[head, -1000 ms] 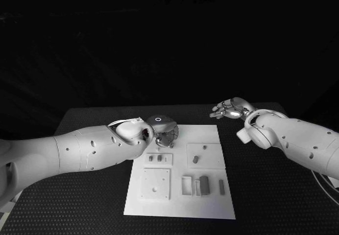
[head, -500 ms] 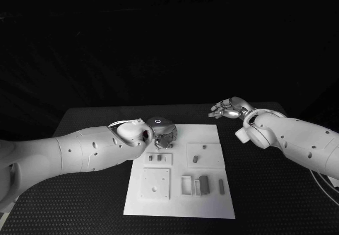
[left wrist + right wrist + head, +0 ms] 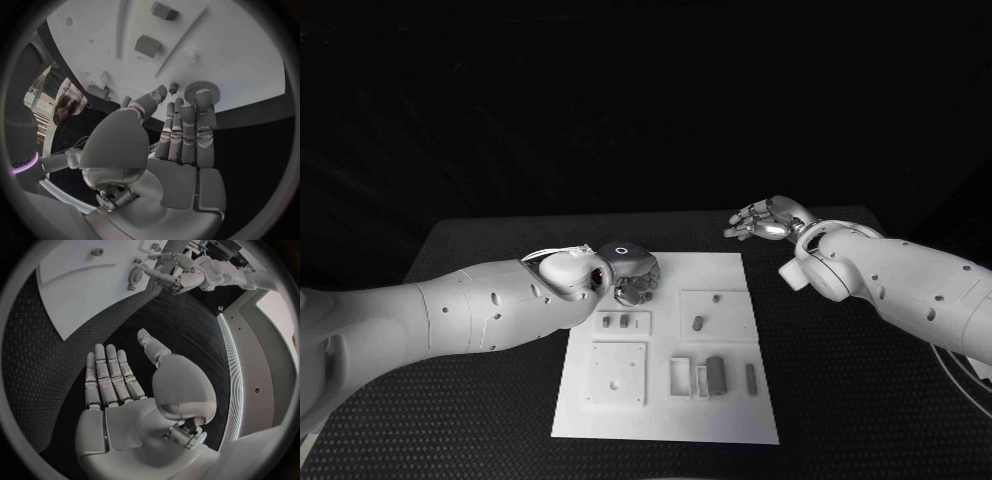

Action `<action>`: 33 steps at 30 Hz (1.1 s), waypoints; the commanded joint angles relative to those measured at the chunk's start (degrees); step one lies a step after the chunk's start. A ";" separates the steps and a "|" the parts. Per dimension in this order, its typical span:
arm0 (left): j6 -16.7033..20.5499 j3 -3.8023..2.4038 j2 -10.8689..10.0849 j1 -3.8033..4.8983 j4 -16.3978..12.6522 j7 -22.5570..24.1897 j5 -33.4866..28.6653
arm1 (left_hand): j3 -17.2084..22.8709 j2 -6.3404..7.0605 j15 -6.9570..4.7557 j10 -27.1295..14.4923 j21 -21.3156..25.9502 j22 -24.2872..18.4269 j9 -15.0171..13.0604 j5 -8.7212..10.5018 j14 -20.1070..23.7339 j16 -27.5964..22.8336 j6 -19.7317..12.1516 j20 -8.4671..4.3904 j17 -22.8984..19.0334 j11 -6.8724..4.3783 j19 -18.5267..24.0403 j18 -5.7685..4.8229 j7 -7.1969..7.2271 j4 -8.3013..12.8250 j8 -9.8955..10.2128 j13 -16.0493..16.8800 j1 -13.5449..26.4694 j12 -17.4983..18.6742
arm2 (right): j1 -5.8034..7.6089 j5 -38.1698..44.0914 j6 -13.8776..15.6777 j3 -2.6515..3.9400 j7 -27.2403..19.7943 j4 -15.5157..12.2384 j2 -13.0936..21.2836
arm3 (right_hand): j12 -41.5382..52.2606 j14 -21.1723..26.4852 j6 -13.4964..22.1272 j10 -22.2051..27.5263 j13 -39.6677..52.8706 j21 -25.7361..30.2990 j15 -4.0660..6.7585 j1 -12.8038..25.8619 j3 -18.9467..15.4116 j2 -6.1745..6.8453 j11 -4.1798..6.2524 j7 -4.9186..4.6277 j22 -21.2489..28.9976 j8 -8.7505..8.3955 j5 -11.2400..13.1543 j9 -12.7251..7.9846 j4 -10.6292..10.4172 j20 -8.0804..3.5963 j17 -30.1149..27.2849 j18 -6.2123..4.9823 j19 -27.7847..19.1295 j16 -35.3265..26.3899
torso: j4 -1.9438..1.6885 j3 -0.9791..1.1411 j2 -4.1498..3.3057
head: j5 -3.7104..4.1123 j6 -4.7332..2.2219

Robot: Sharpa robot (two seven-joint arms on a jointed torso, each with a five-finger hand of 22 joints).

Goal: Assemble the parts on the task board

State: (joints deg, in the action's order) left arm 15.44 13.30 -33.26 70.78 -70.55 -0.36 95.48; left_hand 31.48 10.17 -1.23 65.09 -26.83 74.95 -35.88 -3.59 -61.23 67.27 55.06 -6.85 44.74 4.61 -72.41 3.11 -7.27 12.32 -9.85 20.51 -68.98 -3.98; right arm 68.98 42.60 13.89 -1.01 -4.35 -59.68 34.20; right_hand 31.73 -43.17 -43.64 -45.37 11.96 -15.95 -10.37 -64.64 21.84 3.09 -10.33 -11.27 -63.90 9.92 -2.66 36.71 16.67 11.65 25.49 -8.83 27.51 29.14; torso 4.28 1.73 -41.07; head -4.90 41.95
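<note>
1. Head view: task board (image 3: 728,276) lies flat in the middle of the black table (image 3: 488,240). The left hand (image 3: 633,276) is over the board's far left corner, fingers pointing down at the plate. The right hand (image 3: 763,221) hangs above bare table just beyond the board's far right corner, well apart from the plate, fingers spread and nothing in them. Small grey parts (image 3: 717,373) stand in the near right recesses of the board; another grey part (image 3: 698,324) sits in the square plate right of centre, and two small ones (image 3: 616,321) lie in the little frame just in front of the left hand.

2. Left wrist view: the left hand (image 3: 178,145) has its fingers (image 3: 181,130) bent and side by side, thumb set off to one side. A small round toothed part (image 3: 201,90), like a gear, sits right at the fingertips against the white board (image 3: 250,60); I cannot tell whether it is pinched or merely touched. Two grey blocks (image 3: 149,45) stand further off on the board.

3. Right wrist view: the right hand (image 3: 134,390) is flat and empty, fingers (image 3: 106,372) straight and slightly apart over the dark table mat (image 3: 37,355). Beyond it the board's corner (image 3: 81,285) shows, with the left hand (image 3: 172,275) at its edge.
</note>
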 commanded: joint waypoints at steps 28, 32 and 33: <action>-0.67 -0.04 2.58 -1.46 4.05 1.44 0.23 | 0.49 -1.27 -0.42 1.45 -1.45 1.33 0.53 0.01 -1.22 1.82 0.74 -0.39 -0.32 0.12 -1.35 5.11 0.22 0.16 -0.60 0.28 -0.43 -0.71 | 0.01 -0.14 -0.64 0.02 -0.58 -0.15 -0.28 | -0.37 0.21 0.35 -0.01 -0.25 0.39 -0.23 0.25 -0.34 -0.39 -0.13 -1.38 -0.15 0.36 -0.07 -0.10 0.12 -0.02 0.12 1.12 -0.34 -0.33 | -0.02 0.02 0.07 | 0.16 0.30; -1.06 -0.03 2.59 -1.47 3.85 1.79 0.14 | 0.52 -1.41 -0.51 1.72 -1.59 1.32 0.56 0.00 -1.28 1.98 0.91 -0.46 -0.40 0.03 -1.43 5.12 0.20 0.24 -0.72 0.36 -0.48 -0.80 | 0.01 -0.14 -0.67 0.02 -0.58 -0.20 -0.27 | -0.37 0.21 0.35 -0.02 -0.28 0.40 -0.23 0.25 -0.35 -0.39 -0.13 -1.38 -0.16 0.37 -0.07 -0.10 0.12 -0.01 0.13 1.12 -0.35 -0.34 | -0.06 0.02 0.07 | 0.27 0.44; -1.12 -0.03 2.56 -1.47 3.77 1.87 0.14 | 0.51 -1.42 -0.52 1.79 -1.61 1.32 0.56 0.00 -1.29 2.01 0.96 -0.47 -0.42 0.01 -1.44 5.12 0.21 0.26 -0.76 0.38 -0.49 -0.83 | 0.01 -0.14 -0.64 0.02 -0.59 -0.24 -0.26 | -0.37 0.21 0.35 -0.02 -0.28 0.40 -0.23 0.25 -0.35 -0.38 -0.13 -1.38 -0.16 0.37 -0.07 -0.10 0.12 -0.01 0.13 1.12 -0.35 -0.35 | -0.07 0.02 0.07 | 0.27 0.45</action>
State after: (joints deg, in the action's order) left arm 15.14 13.28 -30.81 69.34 -66.56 0.50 95.52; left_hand 31.78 9.19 -1.63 66.37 -28.16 74.92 -35.36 -3.59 -62.26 69.08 55.69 -7.34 44.39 4.59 -73.54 3.06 -7.05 12.31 -10.38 20.82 -69.51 -4.63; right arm 68.99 42.57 13.78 -1.01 -4.38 -59.81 33.99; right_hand 31.73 -43.18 -43.64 -45.37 11.73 -15.95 -10.35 -64.64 21.84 3.09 -10.33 -11.27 -64.01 9.92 -2.66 36.67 16.67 11.64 25.53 -8.83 27.51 29.15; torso 4.25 1.75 -41.00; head -4.68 42.30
